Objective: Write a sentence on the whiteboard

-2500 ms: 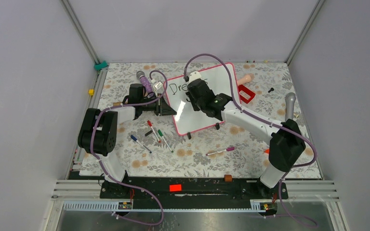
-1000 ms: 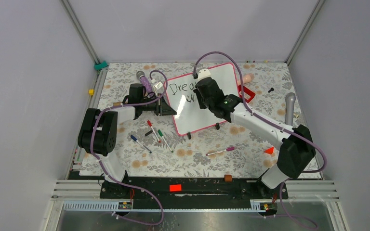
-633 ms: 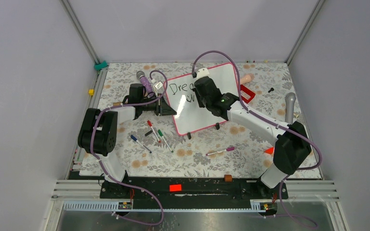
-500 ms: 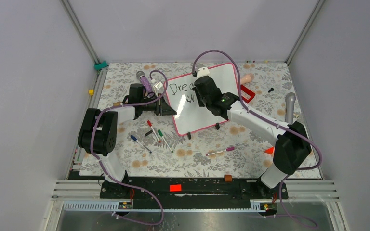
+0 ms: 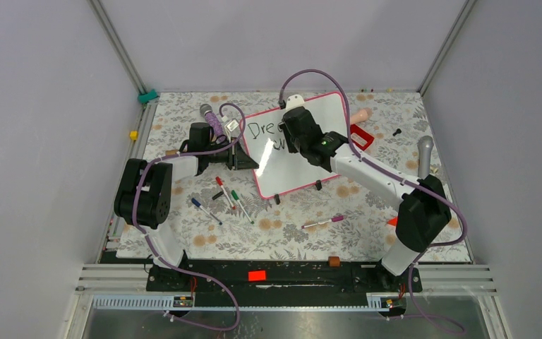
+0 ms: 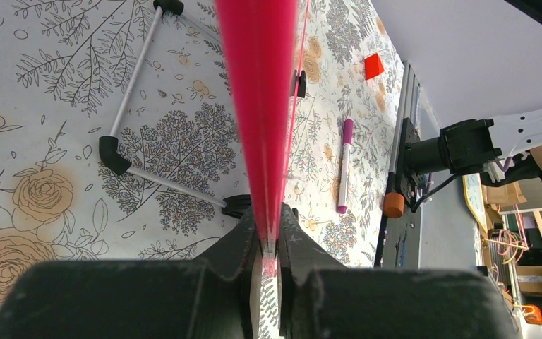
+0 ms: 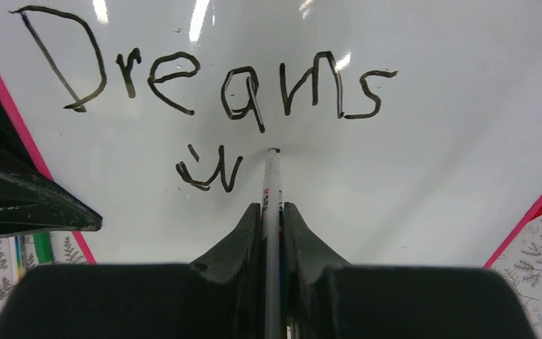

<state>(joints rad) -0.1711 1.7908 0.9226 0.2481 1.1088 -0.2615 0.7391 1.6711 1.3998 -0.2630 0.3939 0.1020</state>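
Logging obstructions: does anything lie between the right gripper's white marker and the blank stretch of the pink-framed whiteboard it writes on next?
Nothing visible. The right gripper holds the white black-tipped marker with its tip at the glossy pink-framed whiteboard, just right of the black handwritten "w"; bare board follows.

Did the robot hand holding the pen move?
Yes. The black right gripper moved slightly toward the far edge of the glossy pink-framed whiteboard, which stayed put.
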